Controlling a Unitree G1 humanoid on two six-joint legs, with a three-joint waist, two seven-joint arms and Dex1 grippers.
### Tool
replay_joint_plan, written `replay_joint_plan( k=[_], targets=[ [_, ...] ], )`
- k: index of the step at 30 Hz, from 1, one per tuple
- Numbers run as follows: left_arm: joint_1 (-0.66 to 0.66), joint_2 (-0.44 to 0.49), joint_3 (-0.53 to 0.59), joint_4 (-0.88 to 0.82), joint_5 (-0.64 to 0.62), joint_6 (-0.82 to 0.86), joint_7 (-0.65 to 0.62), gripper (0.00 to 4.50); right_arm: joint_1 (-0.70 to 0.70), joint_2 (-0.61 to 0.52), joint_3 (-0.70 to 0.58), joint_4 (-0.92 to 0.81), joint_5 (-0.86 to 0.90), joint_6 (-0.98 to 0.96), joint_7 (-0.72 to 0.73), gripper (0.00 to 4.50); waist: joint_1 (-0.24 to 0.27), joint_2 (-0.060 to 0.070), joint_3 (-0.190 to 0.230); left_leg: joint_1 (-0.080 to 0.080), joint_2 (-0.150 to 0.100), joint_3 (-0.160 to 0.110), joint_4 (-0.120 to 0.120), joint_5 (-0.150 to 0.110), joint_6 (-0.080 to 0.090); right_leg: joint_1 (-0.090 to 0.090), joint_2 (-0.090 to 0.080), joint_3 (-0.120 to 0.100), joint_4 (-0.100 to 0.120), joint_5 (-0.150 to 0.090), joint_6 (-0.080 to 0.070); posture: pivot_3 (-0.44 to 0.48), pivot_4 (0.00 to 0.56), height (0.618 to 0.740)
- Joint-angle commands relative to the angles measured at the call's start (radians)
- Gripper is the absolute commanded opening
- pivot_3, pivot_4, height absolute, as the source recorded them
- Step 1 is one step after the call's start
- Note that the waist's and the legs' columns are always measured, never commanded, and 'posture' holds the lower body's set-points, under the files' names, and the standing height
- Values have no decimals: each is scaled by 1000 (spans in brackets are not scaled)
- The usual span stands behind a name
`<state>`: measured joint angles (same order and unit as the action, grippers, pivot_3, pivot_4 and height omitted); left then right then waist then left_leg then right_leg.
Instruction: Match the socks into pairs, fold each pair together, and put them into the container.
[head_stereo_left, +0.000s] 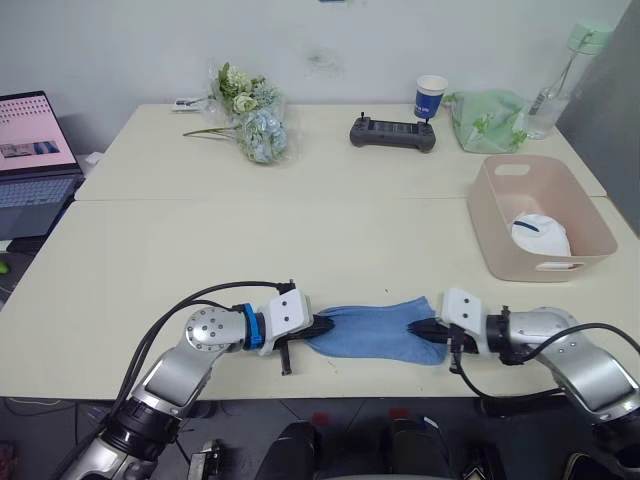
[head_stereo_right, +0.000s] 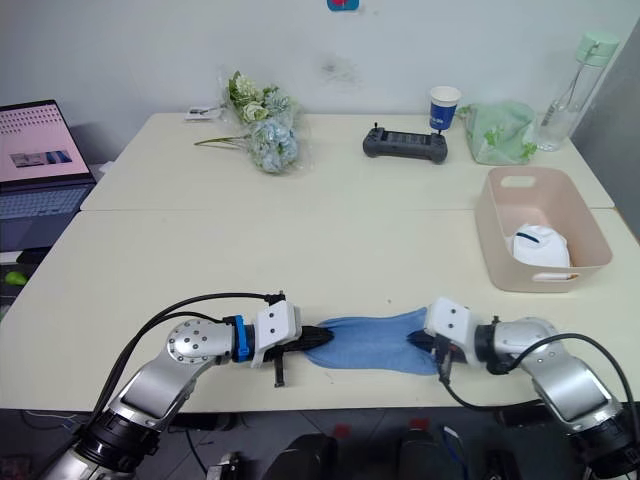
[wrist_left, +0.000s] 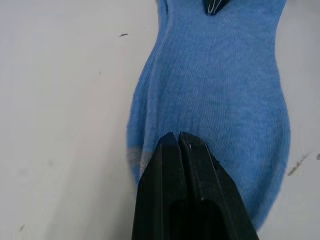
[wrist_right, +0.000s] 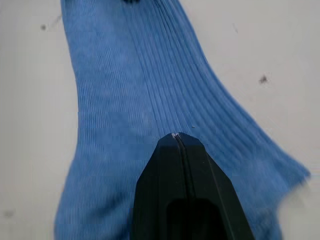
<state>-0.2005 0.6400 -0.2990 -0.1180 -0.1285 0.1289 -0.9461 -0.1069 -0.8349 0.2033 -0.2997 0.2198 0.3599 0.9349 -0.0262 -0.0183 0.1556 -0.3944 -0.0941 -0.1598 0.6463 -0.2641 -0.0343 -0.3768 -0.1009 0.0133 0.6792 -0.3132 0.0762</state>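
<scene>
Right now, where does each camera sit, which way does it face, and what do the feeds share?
Left eye: head camera, looking down over the table; both arms show.
Right eye: the head camera's other eye, same scene; pink container at right.
Left wrist: looks along the left gripper, shut on the blue sock.
Right wrist: looks along the right gripper, shut on the same sock.
All four share that sock.

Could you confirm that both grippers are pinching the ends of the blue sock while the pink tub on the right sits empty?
Not quite: the pink tub already holds a white face mask, as the left eye view shows. The left gripper and right gripper do pinch the blue sock.
</scene>
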Motion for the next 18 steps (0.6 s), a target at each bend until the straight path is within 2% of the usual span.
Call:
replay_joint_plan(
  k=[1,5,8,10,18],
  targets=[
    [15,0,48,10,-26,40,6,46,29,-26,-70,10,10,-21,14,0,-1,0,0,1,0,0,0,0,0,1,0,0,0,0,0,0,150,740],
    [36,-17,74,-58,-111,114,-15,46,66,-29,-154,-49,129,51,61,0,-2,0,0,2,0,0,-1,0,0,2,0,0,0,0,0,0,150,740],
    [45,-18,96,-123,-157,145,-23,46,37,5,-268,-91,312,240,23,0,-3,0,0,2,0,0,-1,0,0,2,0,0,0,0,0,0,150,740],
    [46,-13,107,-152,-166,149,-23,46,34,-1,-292,-79,332,283,18,0,-2,0,0,2,0,0,0,0,0,2,0,0,0,0,0,0,150,740],
    [64,40,123,-234,-177,169,-54,0,63,6,-219,2,218,252,-7,2727,-1,0,0,1,0,0,-1,0,0,2,0,0,-1,0,0,0,150,740]
  ],
)
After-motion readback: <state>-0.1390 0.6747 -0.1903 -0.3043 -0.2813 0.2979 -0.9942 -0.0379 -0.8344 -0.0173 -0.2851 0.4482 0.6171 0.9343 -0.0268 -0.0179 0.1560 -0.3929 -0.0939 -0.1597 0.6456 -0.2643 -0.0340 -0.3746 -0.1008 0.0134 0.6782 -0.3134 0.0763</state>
